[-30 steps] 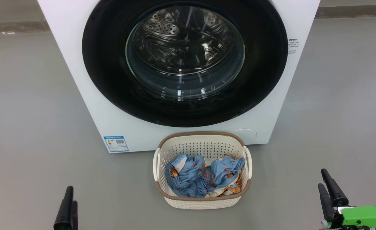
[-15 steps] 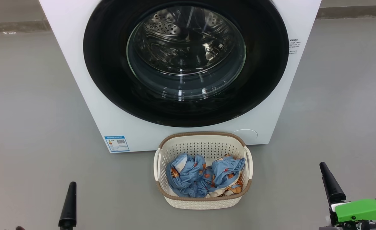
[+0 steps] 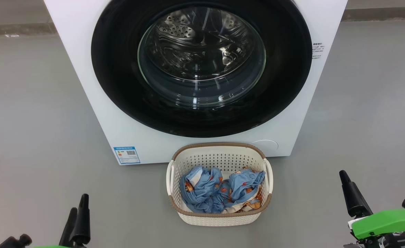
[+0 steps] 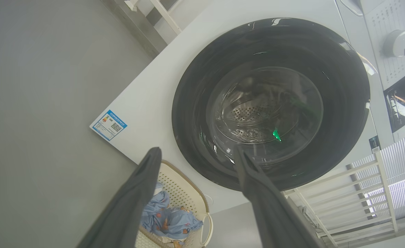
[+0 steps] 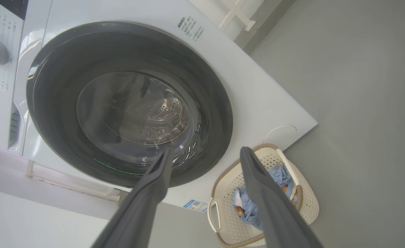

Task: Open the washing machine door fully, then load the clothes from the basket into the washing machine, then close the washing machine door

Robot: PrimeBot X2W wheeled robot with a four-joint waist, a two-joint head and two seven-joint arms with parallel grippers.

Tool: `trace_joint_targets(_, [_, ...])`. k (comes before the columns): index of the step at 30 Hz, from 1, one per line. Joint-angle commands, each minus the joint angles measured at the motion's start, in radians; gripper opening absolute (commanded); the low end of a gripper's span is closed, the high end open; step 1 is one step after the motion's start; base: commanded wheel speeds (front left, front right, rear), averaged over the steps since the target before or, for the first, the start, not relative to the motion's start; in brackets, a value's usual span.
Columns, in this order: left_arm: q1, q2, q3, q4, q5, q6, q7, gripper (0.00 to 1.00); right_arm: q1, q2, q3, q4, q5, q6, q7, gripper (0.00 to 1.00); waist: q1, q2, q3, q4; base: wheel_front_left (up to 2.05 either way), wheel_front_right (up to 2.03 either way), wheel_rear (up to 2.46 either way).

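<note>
The white washing machine (image 3: 85,86) stands ahead of me, its round black door (image 3: 119,69) lying flush against the front, steel drum visible through the glass window. On the floor right before it sits the cream basket (image 3: 219,145), holding the light blue printed clothes (image 3: 202,189). My left gripper (image 3: 78,203) is low at the left and my right gripper (image 3: 344,177) low at the right, both well short of the basket and machine. The left wrist view shows the left gripper (image 4: 197,150) open and empty, pointing at the door (image 4: 188,103). Likewise the right gripper (image 5: 206,151) is open and empty.
Bare grey floor (image 3: 33,120) spreads on both sides of the machine. A blue label sticker (image 3: 126,155) marks the lower left of its front. A control panel with a knob (image 4: 396,43) sits above the door, and a white slatted frame (image 4: 343,186) stands beside the machine.
Both grippers have risen a little in the head view; the left now shows two fingers. The door, basket and clothes have not moved.
</note>
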Motion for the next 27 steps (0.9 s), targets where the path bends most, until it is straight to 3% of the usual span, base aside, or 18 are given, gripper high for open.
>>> trace_joint_targets(1, [-0.048,0.023,0.012,-0.034,0.027,0.005,-0.011,1.0,-0.037,-0.023,0.01,-0.034,-0.029,0.003,-0.01,1.0,0.0,0.0,0.0,0.0,0.0,0.0,0.0])
trace_joint_targets(27, [-0.063,0.061,-0.042,-0.053,0.279,0.007,-0.087,1.0,-0.034,-0.054,0.04,-0.084,-0.355,0.004,-0.055,1.0,0.0,0.0,0.0,0.004,0.0,0.0,0.0])
